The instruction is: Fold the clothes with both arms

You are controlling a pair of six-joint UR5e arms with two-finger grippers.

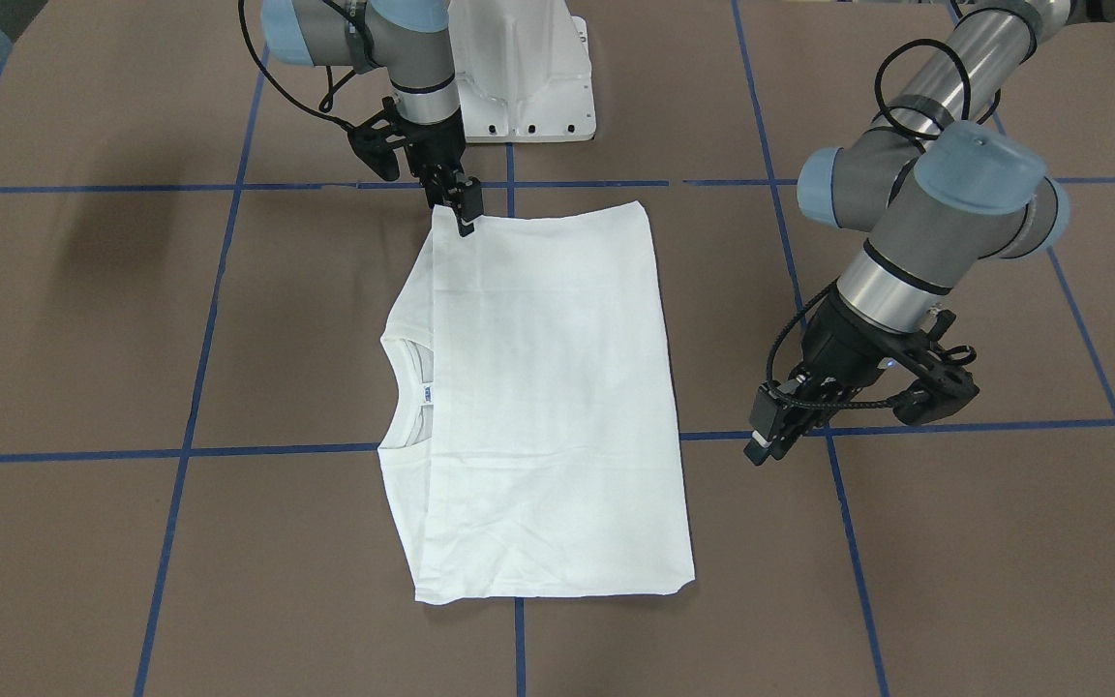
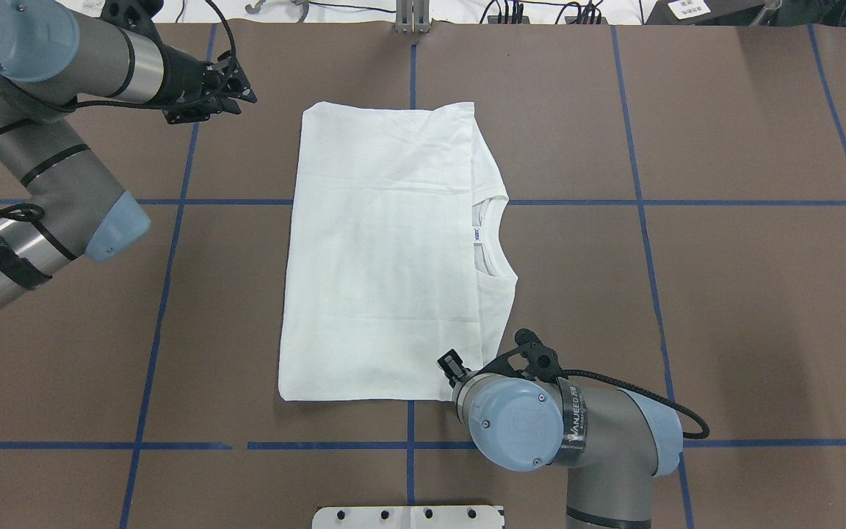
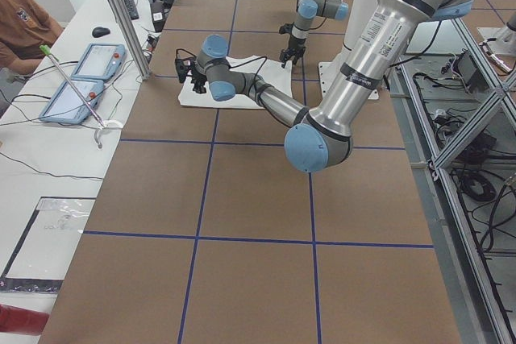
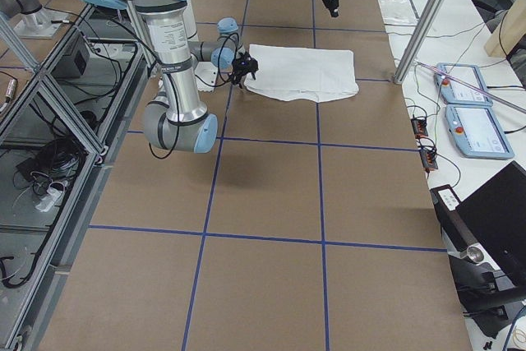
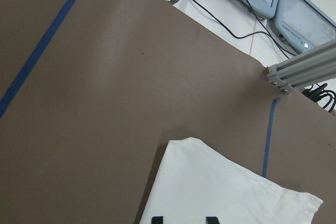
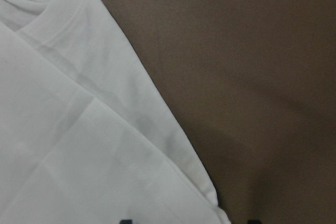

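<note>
White T-shirt (image 2: 379, 257) lies flat mid-table (image 2: 724, 294), folded into a rectangle with no sleeves showing and light creases. Collar (image 1: 412, 373) with small blue label (image 1: 428, 393) faces robot's right. Right gripper (image 1: 461, 218) is spread wide at the near collar-side corner, gripping nothing. Left gripper (image 1: 761, 447) is off the cloth near the far hem corner, fingers slightly apart, empty.

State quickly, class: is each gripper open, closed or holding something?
Left gripper: open, narrowly, holding nothing, clear of the T-shirt.
Right gripper: open, at the T-shirt's corner, not gripping it.
</note>
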